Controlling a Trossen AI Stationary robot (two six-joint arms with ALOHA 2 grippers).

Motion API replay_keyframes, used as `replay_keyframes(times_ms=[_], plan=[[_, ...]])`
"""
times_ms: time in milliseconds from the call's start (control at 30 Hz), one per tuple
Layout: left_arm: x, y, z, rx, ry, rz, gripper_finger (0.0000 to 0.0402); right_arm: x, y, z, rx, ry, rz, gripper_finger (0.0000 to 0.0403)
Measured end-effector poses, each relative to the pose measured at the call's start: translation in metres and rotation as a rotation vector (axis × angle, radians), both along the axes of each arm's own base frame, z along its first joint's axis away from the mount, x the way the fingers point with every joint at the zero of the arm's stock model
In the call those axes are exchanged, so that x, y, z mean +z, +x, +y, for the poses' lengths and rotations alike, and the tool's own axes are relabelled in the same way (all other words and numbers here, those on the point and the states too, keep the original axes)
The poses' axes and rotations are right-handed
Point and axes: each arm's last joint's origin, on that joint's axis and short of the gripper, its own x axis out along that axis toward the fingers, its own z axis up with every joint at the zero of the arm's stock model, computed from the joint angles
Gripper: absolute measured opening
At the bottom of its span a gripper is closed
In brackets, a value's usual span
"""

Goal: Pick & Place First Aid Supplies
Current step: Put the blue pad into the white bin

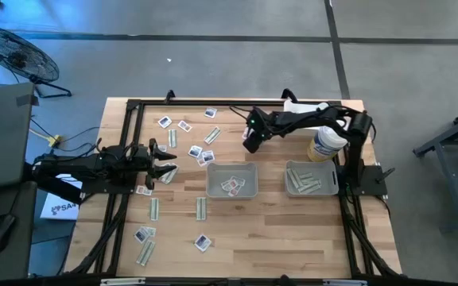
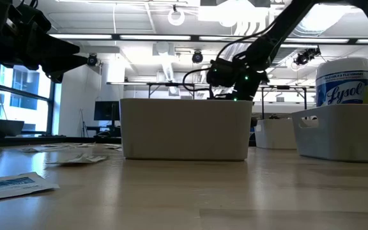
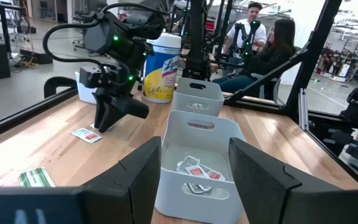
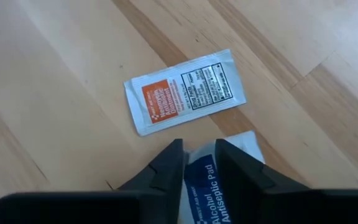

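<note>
Blue antiseptic-pad packet [image 4: 209, 186] pinched between the right gripper [image 4: 199, 163] fingers — left gripper [image 3: 194, 163] wide, idle.

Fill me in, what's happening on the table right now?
The robot is sorting first aid packets into two grey trays. The right claw is down on the table beyond the left tray, its fingers closing around a blue alcohol pad packet; an orange-labelled packet lies flat just past it. The left claw waits open at the left side. Many packets remain scattered on the table, and both trays already hold some.
</note>
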Motion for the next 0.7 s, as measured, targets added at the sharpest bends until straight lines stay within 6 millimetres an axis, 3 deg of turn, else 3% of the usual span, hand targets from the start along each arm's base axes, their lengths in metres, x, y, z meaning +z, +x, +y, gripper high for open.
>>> replay_keyframes(times_ms=[367,533,700], plan=[[0.000,0.000,0.000,0.000,0.000,0.001,0.0186,0.003,0.000,0.002,0.019,0.000,-0.004,0.0004],[0.000,0.000,0.000,0.000,0.000,0.000,0.0186,0.031,-0.007,0.009,0.030,-0.008,-0.038,0.0003],[0.000,0.000,0.000,0.000,0.000,0.000,0.0186,0.086,-0.016,0.014,0.063,-0.072,-0.193,0.0003]])
